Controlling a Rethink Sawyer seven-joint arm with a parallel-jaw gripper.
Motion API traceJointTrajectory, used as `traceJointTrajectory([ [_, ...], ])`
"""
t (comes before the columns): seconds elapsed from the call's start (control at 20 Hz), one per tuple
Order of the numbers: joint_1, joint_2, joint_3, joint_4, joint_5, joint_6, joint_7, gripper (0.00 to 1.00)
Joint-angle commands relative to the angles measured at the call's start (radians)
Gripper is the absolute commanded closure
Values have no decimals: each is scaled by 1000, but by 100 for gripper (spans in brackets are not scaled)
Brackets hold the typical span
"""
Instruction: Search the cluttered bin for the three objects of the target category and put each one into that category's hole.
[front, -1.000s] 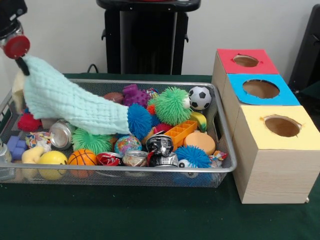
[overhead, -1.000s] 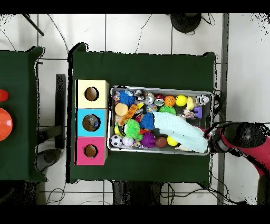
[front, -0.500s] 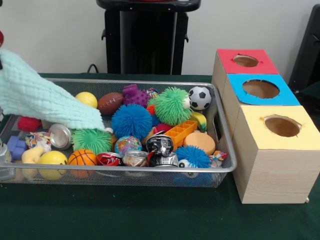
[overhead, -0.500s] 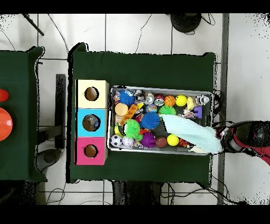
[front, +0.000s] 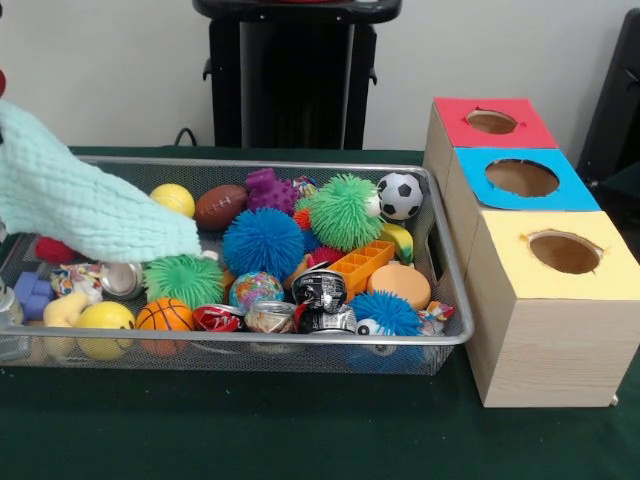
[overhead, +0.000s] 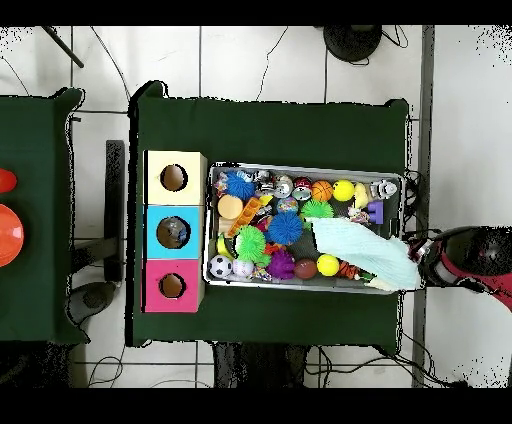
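Observation:
A mint-green cloth (front: 90, 210) hangs stretched over the left end of the wire bin (front: 300, 165), its free corner resting by a green spiky ball (front: 185, 280). In the overhead view the cloth (overhead: 360, 252) runs from the bin's middle out over its right end to my gripper (overhead: 422, 268), which is shut on it just outside the bin (overhead: 300, 168). The front view shows no fingers, only the cloth leaving the left edge. Uncovered toys include a blue spiky ball (front: 263, 240), a brown football (front: 220, 205), a yellow ball (front: 173, 198) and a soccer ball (front: 400, 195).
Three boxes with round holes stand right of the bin: red (front: 490, 122), blue (front: 522, 178) and yellow (front: 565, 252). A tin can (front: 120, 278), a small basketball (front: 165, 315) and an orange tray (front: 362, 265) lie among the clutter. The black pedestal (front: 295, 80) stands behind.
The cloth has been dragged off the bin's middle toward its end, uncovering the football, yellow ball and blue spiky ball. In the last half second it sank slightly over the can.

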Motion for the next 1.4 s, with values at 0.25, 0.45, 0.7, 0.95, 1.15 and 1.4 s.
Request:
traceJointTrajectory([
  [0.25,52,97,155,58,57,-72,24,100],
  [0.45,65,106,152,48,59,-69,43,100],
  [0.7,70,137,171,17,75,-68,52,100],
  [0.95,75,221,178,-64,68,-112,56,100],
  [1.15,85,228,177,-77,72,-128,70,100],
  [1.4,97,244,171,-103,77,-134,73,100],
])
